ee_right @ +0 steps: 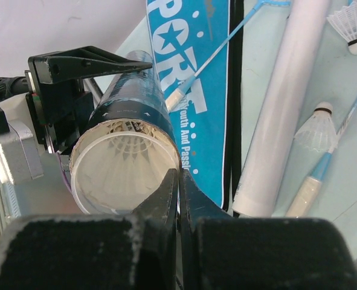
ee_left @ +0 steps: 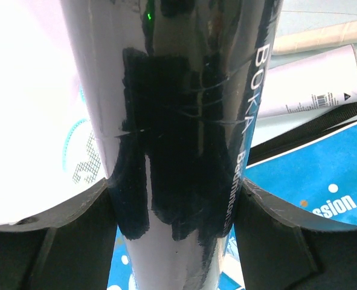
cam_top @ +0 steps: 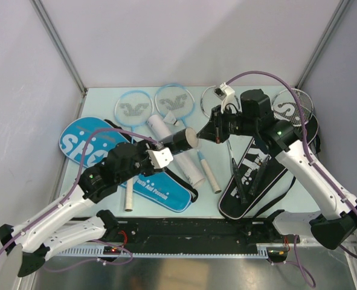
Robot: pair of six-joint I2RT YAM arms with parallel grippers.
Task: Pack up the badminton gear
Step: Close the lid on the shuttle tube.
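Clamped in the left gripper [cam_top: 165, 148]: one black tube [cam_top: 183, 140], held above the table [cam_top: 99, 99], lying nearly level, open mouth turned toward the right arm. Gripped across the body, with the jaws spread wide to span it and a finger [ee_left: 287, 235] pressed against each side in the left wrist view. Glossy surface, white lettering down its length.

Inside the mouth, seen from the right wrist: white feathers of at least one shuttlecock [ee_right: 127, 160]. Cannot tell how many sit behind it.

At that same mouth: the right gripper [ee_right: 179, 176], jaws pressed fully together with nothing between them, tips at the lower rim of the tube.

Counted on the table:

- Two blue-framed rackets [cam_top: 131, 109], heads side by side along the far edge, shafts running toward the near side.
- Two silver-framed rackets [cam_top: 294, 107], one head at the far right beside the right arm, the other partly hidden behind the right gripper.
- Two loose shuttlecocks [ee_right: 317, 128], one by the head of the right-hand blue racket, the other by the top of that racket's handle, beside the white tube.
- One white tube [cam_top: 158, 125], lying diagonally and passing beneath the raised black one.
- One blue cover [cam_top: 84, 145] with large white letters, flat on the left, partly under the left arm.
- One black cover [cam_top: 257, 172] with white lettering, flat on the right, partly under the right arm.
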